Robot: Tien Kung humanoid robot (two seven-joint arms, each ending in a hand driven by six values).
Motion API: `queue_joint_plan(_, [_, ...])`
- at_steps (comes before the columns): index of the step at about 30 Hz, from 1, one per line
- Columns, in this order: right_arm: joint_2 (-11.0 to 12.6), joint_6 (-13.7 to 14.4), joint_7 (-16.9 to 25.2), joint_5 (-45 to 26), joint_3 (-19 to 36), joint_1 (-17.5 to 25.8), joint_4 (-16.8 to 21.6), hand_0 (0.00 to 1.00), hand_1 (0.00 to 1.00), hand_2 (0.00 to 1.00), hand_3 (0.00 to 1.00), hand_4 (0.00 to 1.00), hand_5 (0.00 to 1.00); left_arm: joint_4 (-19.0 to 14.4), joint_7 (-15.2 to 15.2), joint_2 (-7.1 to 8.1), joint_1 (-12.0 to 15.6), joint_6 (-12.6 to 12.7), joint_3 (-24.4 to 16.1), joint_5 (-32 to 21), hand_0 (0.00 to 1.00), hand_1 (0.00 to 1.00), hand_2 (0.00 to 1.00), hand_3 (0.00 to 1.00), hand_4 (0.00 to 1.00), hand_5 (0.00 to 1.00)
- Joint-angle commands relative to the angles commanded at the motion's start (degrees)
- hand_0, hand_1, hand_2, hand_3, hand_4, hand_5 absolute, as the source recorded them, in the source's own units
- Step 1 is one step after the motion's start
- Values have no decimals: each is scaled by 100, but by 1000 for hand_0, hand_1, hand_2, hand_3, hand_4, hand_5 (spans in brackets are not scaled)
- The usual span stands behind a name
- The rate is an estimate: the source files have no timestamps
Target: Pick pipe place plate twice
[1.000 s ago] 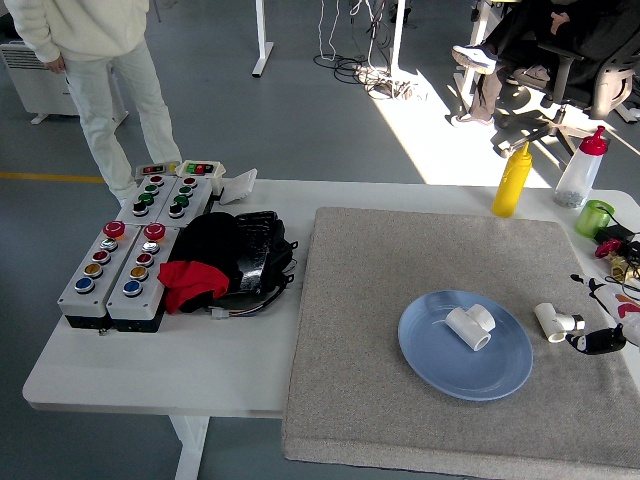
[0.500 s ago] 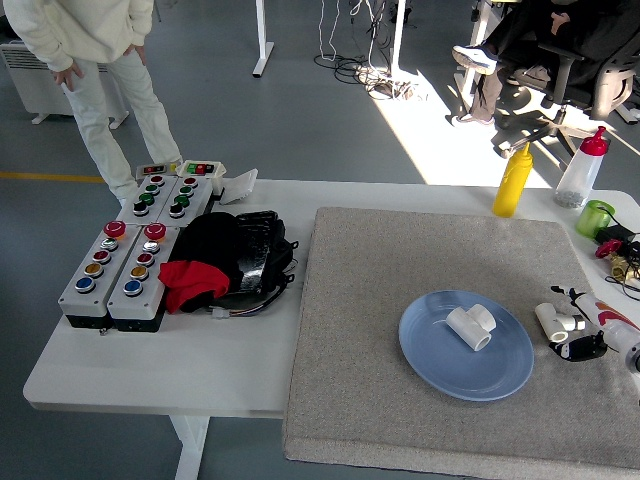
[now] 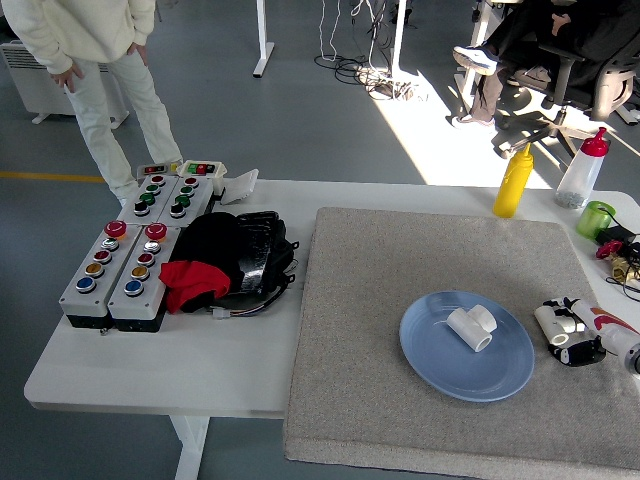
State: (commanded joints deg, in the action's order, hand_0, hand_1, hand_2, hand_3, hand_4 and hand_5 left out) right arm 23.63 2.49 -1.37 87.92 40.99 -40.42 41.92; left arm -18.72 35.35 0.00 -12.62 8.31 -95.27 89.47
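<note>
You see the right hand (image 3: 574,333) reaching in from the right edge, low over the grey mat (image 3: 400,400), with its black and white fingers (image 3: 566,309) curled around the second white pipe fitting (image 3: 549,321). The fitting lies on the mat just beside the right rim of the blue plate (image 3: 430,360), and the fingers close on it from above and from the near side; from this view you cannot tell whether it is lifted off the mat or resting on it. The hand's wrist runs off the picture at the right.

On the plate you find the first white pipe fitting (image 3: 471,325), a T-shaped piece lying near the plate's centre, slightly toward the far side.

The left arm does not show.

Along the far right of the white table (image 3: 160,370) you see a yellow squeeze bottle (image 3: 511,179), a clear bottle with a red cap (image 3: 580,167) and a green cup (image 3: 594,218), all well apart from the plate. On the left side sit two grey button boxes (image 3: 115,275) with coloured buttons, two more behind them, and a black and red bundle of cloth (image 3: 215,260) just beside them.

A person in light clothing (image 3: 95,60) stands off the table's far left corner, hands at the hips, touching nothing on the table.
</note>
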Motion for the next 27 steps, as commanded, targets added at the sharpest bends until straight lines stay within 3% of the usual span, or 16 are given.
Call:
queue_joint_plan(1, [2,24,16,-11,-3,2,-3,512,584,596,637,611,150,0,1,0,3,-1,-2,3,677,671,693,631,334,998])
queue_joint_plan(6, [22,203,118,-103,5,45,-2,512,584,596,637,611,150,-1,7,0,15,-11,-29,41,677,671,693,631,334,998])
queue_joint_plan(7, [22,212,122,-106,9,49,-2,415,515,556,595,503,107,-1,7,0,16,-12,-31,43,677,671,693,631,333,998])
queue_joint_plan(17, [156,454,247,-57,444,217,338,392,501,549,586,487,110,13,-16,0,-6,-23,-66,71,677,672,693,631,333,998])
queue_joint_plan(22, [324,505,201,54,728,339,872,390,495,547,577,474,106,19,-24,0,-28,-22,-63,59,677,672,693,631,333,998])
queue_joint_plan(27, [603,481,46,124,894,612,1817,395,494,544,576,470,114,24,-31,0,-48,-16,-79,65,677,672,693,632,333,998])
